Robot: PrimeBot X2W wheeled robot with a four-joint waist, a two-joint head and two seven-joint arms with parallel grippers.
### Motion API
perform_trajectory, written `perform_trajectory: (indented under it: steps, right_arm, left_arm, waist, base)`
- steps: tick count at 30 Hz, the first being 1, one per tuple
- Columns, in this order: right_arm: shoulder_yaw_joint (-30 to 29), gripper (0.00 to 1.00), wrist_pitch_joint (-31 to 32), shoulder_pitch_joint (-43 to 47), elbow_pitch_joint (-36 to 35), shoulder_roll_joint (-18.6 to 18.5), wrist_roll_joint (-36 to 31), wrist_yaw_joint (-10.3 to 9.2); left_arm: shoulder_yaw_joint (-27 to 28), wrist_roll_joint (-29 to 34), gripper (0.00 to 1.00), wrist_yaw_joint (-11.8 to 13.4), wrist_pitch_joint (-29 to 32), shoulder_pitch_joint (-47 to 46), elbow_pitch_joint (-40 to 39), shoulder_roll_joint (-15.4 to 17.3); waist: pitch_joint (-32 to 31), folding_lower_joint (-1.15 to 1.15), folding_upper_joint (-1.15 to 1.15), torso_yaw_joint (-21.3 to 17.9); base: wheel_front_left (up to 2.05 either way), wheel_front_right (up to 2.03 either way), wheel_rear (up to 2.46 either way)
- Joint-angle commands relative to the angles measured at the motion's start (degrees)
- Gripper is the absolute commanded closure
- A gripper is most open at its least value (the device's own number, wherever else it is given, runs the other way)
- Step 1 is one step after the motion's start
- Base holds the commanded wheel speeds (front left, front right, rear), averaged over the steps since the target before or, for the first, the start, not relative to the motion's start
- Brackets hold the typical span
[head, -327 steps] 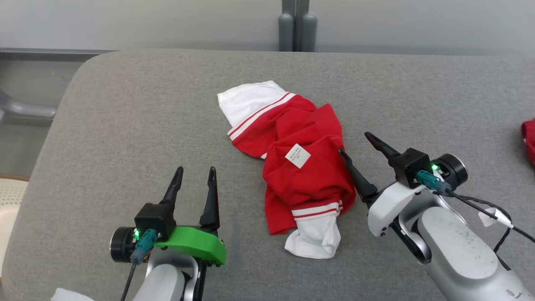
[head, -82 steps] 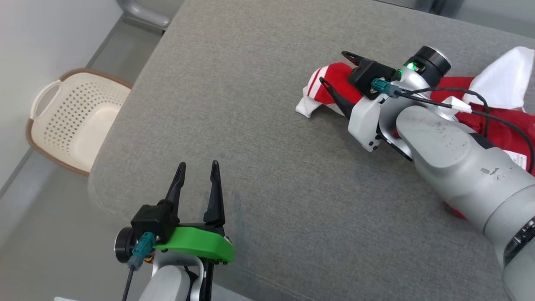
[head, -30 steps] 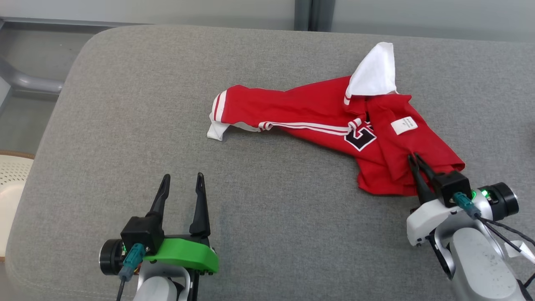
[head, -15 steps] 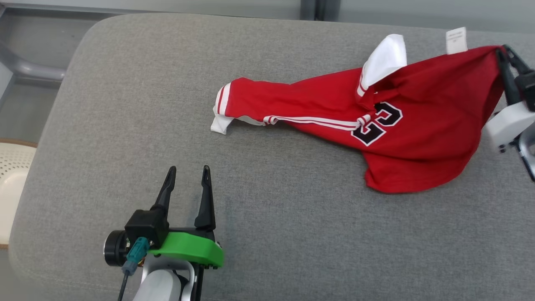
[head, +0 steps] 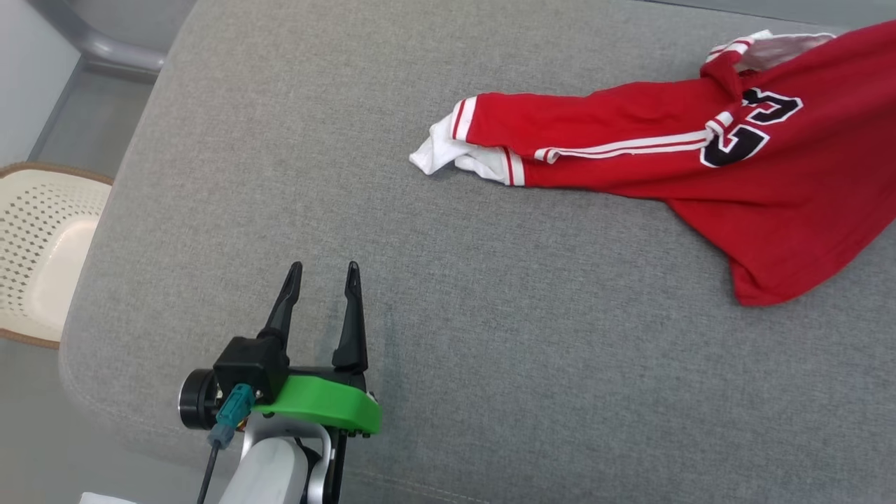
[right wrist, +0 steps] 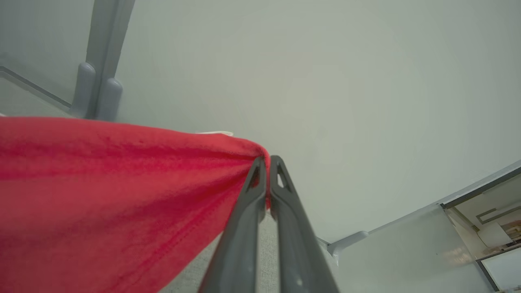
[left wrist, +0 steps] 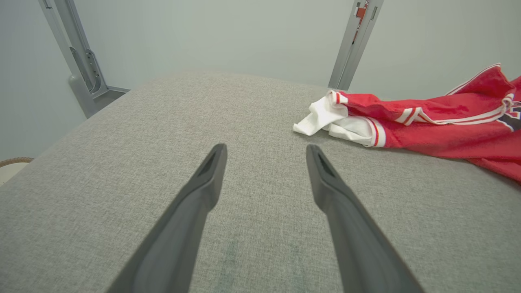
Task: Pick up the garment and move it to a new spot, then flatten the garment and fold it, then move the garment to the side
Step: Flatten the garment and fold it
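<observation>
The garment point(head: 700, 150) is a red jersey with white striped trim and a black-and-white number. It stretches across the grey surface toward the upper right of the head view, its white-cuffed sleeve end point(head: 437, 147) resting at centre. My right gripper point(right wrist: 266, 165) is shut on a pinched red edge of the garment point(right wrist: 122, 195), which hangs taut and lifted to its left. Near the front left edge my left gripper point(head: 320, 271) stands open with nothing between its fingers. In the left wrist view the garment point(left wrist: 427, 122) lies ahead and to the right of that gripper point(left wrist: 266, 152).
The grey padded table point(head: 490, 336) has a rounded left edge and a front edge by my left arm. A cream perforated laundry basket point(head: 42, 252) stands on the floor to the left. Grey metal posts point(left wrist: 354, 40) rise behind the table.
The head camera has swung left and down. My right gripper, shut on the garment's edge, has drawn it to the right and gone out of the head view. The left gripper stays put.
</observation>
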Motion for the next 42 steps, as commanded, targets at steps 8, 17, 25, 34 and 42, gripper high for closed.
perform_trajectory:
  steps: [8, 17, 25, 34, 42]
  right_arm:
    - [-9.6, 0.00, -1.9, -3.3, 3.7, 3.1, -6.4, -0.11]
    - [-4.9, 0.00, -8.6, -0.4, 2.7, 12.3, 1.5, -0.11]
    - [3.7, 0.00, -9.2, 14.9, -7.0, 18.9, 17.8, -0.10]
    - [3.8, 0.00, -7.2, 31.1, -15.9, 24.7, 26.7, -0.10]
    - [-0.8, 0.00, -7.1, 36.3, -15.9, 30.8, 25.3, -0.08]
  left_arm:
    - [0.3, 0.4, 0.00, 0.3, -0.2, -1.2, -0.1, 0.2]
    - [2.3, 1.5, 0.00, -0.1, -0.2, 0.2, 0.2, 0.2]
    - [3.9, 2.1, 0.00, -0.3, -0.2, 2.0, 0.3, 0.2]
    - [4.2, 2.1, 0.00, -0.5, -0.2, 3.6, 0.5, 0.2]
    - [3.6, 1.8, 0.00, -0.7, -0.2, 3.6, 0.5, 0.2]
  waist:
    - [2.1, 0.00, 0.00, 0.1]
    - [-1.0, 0.00, 0.00, -6.4]
    - [-4.7, 0.00, 0.00, -11.3]
    - [-7.2, 0.00, 0.00, -13.5]
    - [-7.6, 0.00, 0.00, -12.1]
  base:
    - [0.00, 0.00, 0.00]
    - [0.00, 0.00, 0.00]
    - [0.00, 0.00, 0.00]
    - [0.00, 0.00, 0.00]
    - [0.00, 0.00, 0.00]
